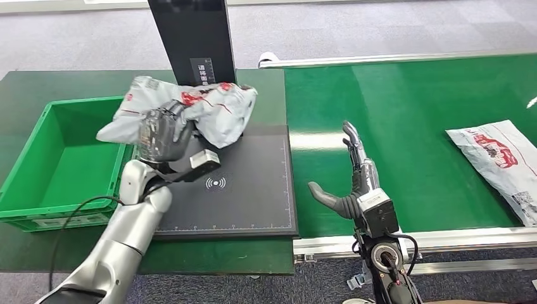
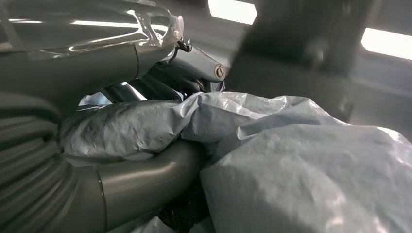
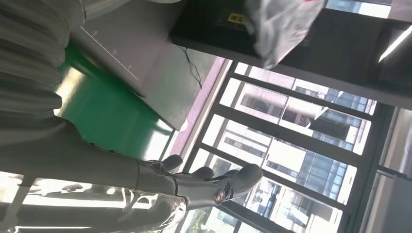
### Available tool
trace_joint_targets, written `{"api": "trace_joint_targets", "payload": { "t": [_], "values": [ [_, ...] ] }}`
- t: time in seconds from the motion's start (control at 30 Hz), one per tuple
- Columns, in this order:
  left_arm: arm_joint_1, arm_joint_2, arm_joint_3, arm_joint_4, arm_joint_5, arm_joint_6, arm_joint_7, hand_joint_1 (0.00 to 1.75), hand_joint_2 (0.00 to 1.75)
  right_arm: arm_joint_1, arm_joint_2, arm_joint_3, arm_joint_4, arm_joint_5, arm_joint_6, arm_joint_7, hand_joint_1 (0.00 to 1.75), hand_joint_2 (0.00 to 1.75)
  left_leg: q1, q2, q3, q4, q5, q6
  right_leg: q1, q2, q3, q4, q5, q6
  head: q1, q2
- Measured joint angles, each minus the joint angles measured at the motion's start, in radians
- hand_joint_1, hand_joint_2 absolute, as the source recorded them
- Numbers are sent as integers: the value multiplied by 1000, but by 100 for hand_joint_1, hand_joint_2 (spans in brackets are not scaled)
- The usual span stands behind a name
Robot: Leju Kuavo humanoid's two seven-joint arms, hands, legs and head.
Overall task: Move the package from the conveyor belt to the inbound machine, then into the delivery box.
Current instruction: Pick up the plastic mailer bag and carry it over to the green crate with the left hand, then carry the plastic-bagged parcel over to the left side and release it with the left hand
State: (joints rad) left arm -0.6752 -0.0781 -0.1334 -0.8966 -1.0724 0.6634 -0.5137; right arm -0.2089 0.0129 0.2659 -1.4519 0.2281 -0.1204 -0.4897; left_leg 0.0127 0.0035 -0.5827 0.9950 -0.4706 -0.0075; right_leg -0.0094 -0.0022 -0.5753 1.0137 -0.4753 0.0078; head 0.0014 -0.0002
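Above the far left corner of the black inbound machine [image 1: 244,190], a crumpled grey package [image 1: 190,111] with red print hangs in the grip of the robot's left hand [image 1: 161,134], lifted clear of the scanning pad and pressed close to the machine's dark upright post [image 1: 190,38]. Seen from the left wrist, the hand's [image 2: 145,116] grey thumb and darker fingers [image 2: 170,82] close around folds of the package's [image 2: 291,160] wrinkled plastic film. Just to the left of that hand sits the green delivery box [image 1: 60,161], open-topped, on the dark green table [image 1: 19,88]; one end of the package overhangs the box's right wall. To the right of the machine runs the green conveyor belt [image 1: 405,114], over whose near edge the right hand [image 1: 351,180] is raised, holding nothing, fingers extended and thumb spread out to the side. From the right wrist, that hand's [image 3: 194,184] fingers [image 3: 238,179] stand apart against a background of windows. Farther right of the right hand, a second grey package [image 1: 500,161] with red print lies flat on the belt.
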Motion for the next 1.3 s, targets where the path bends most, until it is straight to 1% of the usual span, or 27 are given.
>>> {"api": "trace_joint_targets", "payload": {
  "t": [0.13, 0.23, 0.5, 0.63, 0.77, 0.9, 0.97, 1.03, 1.1, 1.13, 1.2, 1.3],
  "values": [
    [-41, 50, 74, -33, -19, 0, 11, 175, 175, 0, -8, -4, 0, -4, -7, -2, 0, 175, 0, 0, 0, 0, 0, 0, 0, 0, 0, 0, 0, 0, 0, 0],
    [-56, 70, 101, -44, -22, 0, 14, 175, 175, 0, -11, -4, 0, -4, -7, -2, 0, 175, 0, 0, 0, 0, 0, 0, 0, 0, 0, 0, 0, 0, 0, 0],
    [-62, 89, 122, -53, -25, 0, 15, 175, 175, 0, -14, -4, 0, -5, -7, -2, 0, 175, 0, -1, 0, 0, 0, 0, 0, 0, 0, 0, 0, 0, 0, 0],
    [-63, 91, 140, -60, -71, 0, 44, 175, 175, 0, -15, -4, 0, -5, -8, 1, 0, 175, 0, 0, 0, 0, 0, 0, 0, 0, 0, 0, 0, 0, 0, 0],
    [-86, 114, 209, -57, -117, 0, 69, 175, 175, 0, -19, -4, 0, -5, -10, 5, 0, 175, 0, 1, 0, 0, 0, 0, 0, 1, 0, 0, 0, 0, 0, 0],
    [-139, 160, 304, -31, -188, 0, 95, 175, 175, 0, -21, -4, 0, -6, -12, 6, 0, 175, 0, 1, 0, 0, 0, 0, 0, 1, 0, 0, 0, 0, 0, 0],
    [-168, 188, 344, -3, -237, 0, 131, 175, 175, 0, -21, -4, 0, -6, -11, 7, 0, 175, 0, 1, 0, 0, 0, 0, 0, 2, 0, 0, 0, 0, 0, 0],
    [-196, 227, 373, 60, -312, -1, 229, 175, 175, 0, -21, -4, -1, -6, -7, 10, 0, 175, 0, 2, 0, 0, 0, 0, 0, 2, 0, 0, 0, 0, 0, 0],
    [-209, 278, 397, 150, -365, -1, 345, 175, 175, 0, -20, -4, -7, -5, 2, 14, 0, 175, 0, 4, 1, -1, 0, 0, 0, 4, -1, 1, 0, -1, 0, 0],
    [-207, 302, 408, 191, -374, -1, 380, 175, 175, 1, -20, -4, -11, -4, 7, 17, 0, 175, 0, 6, 1, -1, 0, 0, 0, 5, -1, 1, 0, -1, 0, 0],
    [-196, 339, 427, 255, -380, -1, 413, 175, 175, 1, -19, -4, -20, -3, 13, 22, 0, 175, 0, 6, 0, -1, 0, 0, 0, 5, -2, 1, 0, -1, 0, 0],
    [-183, 374, 445, 320, -386, -1, 432, 173, 175, 1, -17, -3, -26, -1, 16, 24, 0, 175, 0, 4, -1, -1, 0, 0, 0, 4, -2, 1, 0, -1, 0, 0]
  ]
}}
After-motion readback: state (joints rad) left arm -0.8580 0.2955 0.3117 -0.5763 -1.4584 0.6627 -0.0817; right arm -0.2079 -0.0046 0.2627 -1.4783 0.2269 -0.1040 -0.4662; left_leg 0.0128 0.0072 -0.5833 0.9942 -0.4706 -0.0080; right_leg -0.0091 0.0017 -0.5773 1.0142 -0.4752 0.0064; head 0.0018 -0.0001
